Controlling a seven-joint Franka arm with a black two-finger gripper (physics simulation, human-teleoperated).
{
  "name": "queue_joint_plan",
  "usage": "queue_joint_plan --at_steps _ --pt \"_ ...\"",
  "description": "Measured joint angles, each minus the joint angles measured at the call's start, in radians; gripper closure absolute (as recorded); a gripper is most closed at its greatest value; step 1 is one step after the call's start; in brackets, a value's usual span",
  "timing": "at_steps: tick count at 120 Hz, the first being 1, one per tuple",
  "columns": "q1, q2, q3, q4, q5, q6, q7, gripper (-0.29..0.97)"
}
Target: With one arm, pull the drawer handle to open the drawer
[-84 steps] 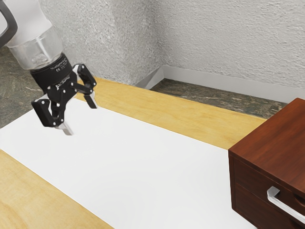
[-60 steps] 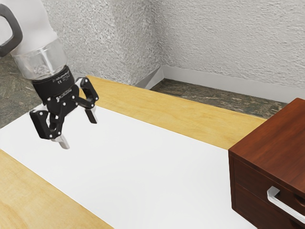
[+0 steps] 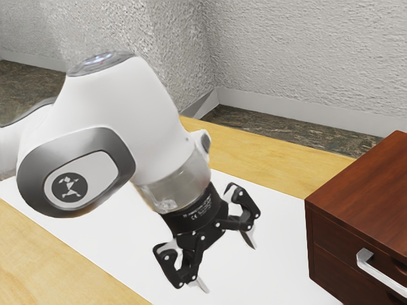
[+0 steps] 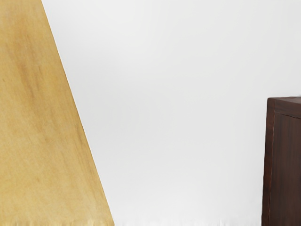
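The end effector (image 3: 227, 264) hung low over the white mat (image 3: 280, 254) on the wooden desk (image 3: 267, 159), pointing down at a tilt. Its fingers (image 3: 249, 236) were spread wide with nothing between them. The white arm (image 3: 102, 159) came in from the exterior view's left. At that view's right stood a dark wood cabinet (image 3: 369, 197). The silver handle (image 3: 380, 272) sat on the drawer (image 3: 343, 244) front near the lower right corner, apart from the end effector and untouched. In the wrist view, the cabinet's (image 4: 284, 160) corner stood on the mat (image 4: 178, 117), with bare desk (image 4: 37, 141) along the mat's far side.
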Motion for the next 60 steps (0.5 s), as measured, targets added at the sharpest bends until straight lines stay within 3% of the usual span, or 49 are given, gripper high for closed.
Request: queue_joint_plan --at_steps 17,60 --pt "-0.179 0.020 0.099 0.014 0.005 0.057 -0.009 0.00" --pt "-0.268 0.134 0.105 0.087 0.003 0.127 -0.032 0.00"
